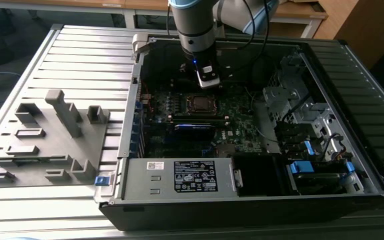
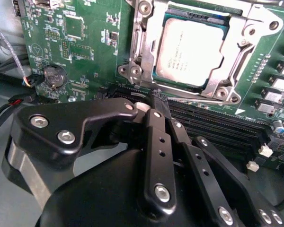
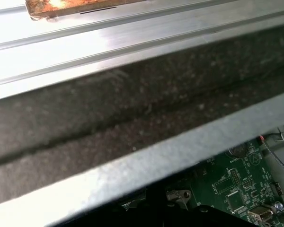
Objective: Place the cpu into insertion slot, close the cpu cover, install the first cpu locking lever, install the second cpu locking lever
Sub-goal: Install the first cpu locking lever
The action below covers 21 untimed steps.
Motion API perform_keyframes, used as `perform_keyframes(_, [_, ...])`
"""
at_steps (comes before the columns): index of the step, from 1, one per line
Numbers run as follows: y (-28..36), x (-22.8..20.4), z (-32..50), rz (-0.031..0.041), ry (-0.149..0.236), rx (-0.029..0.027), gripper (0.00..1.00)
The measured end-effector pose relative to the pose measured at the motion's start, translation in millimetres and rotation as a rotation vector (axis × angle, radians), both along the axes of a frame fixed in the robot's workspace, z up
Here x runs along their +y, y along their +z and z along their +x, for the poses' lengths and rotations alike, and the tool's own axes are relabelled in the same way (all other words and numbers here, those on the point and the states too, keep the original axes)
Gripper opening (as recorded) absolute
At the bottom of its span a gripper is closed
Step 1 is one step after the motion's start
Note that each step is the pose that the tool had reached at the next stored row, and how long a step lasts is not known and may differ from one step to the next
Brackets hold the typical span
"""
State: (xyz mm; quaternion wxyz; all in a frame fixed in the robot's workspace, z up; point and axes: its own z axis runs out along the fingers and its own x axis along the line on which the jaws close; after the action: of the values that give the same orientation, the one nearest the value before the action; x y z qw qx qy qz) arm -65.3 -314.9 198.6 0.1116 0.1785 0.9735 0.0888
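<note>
In the second wrist view the cpu [image 2: 191, 52], a square chip with a dull silver top, lies flat in its socket on the green motherboard. The cpu cover [image 2: 143, 45], a silver frame plate, lies down around it, with the chip's top showing through its opening. My gripper [image 2: 158, 101] hangs just off one side of the socket, above the memory slots. Its black fingers are shut together with nothing between them. In the exterior view the gripper [image 1: 208, 82] hovers inside the open computer case, just above and behind the socket [image 1: 199, 103].
Memory sticks [image 2: 217, 123] run beside the socket, and a coin cell [image 2: 53, 75] sits on the board. A grey white-labelled box [image 1: 195, 176] fills the case front, with drive cages [image 1: 292, 110] on the exterior view's right. A grey fixture tray [image 1: 45, 140] lies on the exterior view's left. The case wall [image 3: 146, 161] is close.
</note>
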Motion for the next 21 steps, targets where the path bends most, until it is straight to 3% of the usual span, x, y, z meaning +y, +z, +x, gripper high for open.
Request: perform_keyframes(21, [2.8,0.6,-0.5,0.0004,0.0,0.0003,0.11])
